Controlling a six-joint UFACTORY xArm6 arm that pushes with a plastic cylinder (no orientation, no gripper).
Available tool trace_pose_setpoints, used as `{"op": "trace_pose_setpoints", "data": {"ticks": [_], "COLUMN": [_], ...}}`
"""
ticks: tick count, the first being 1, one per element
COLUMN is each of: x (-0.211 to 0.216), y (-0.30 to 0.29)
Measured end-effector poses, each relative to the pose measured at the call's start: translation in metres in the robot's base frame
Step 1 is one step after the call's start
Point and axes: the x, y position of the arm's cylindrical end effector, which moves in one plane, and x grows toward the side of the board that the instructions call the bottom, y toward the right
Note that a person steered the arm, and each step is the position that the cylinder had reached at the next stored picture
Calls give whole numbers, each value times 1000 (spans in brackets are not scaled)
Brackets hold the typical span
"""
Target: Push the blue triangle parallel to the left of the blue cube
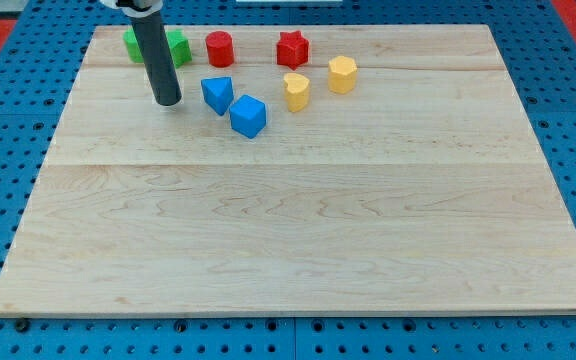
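A wooden table (298,230) lies on a blue pegboard (8,120), with all the blocks gathered near the view's top. Two green blocks (178,45) sit at the top left, partly hidden behind the dark rod (156,55), so their shapes are hard to tell. To their right stand a red cylinder (219,48) and a red star-shaped block (292,48). Below and right of the star are two yellow blocks, one (296,91) near the blue pair, the other (342,74) further right.

The blue triangle (217,94) lies just up and left of the blue cube (248,116), the two touching or nearly so. My tip (167,103) rests on the table to the left of the blue triangle, a small gap between them. The arm carries no fingers, only this rod.
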Motion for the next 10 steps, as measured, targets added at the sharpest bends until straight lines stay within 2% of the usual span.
{"op": "trace_pose_setpoints", "data": {"ticks": [1, 2, 4, 5, 7, 10], "x": [-10, -10, -39, -22, -12, 3], "y": [12, -37, 70, 90, 33, 40]}}
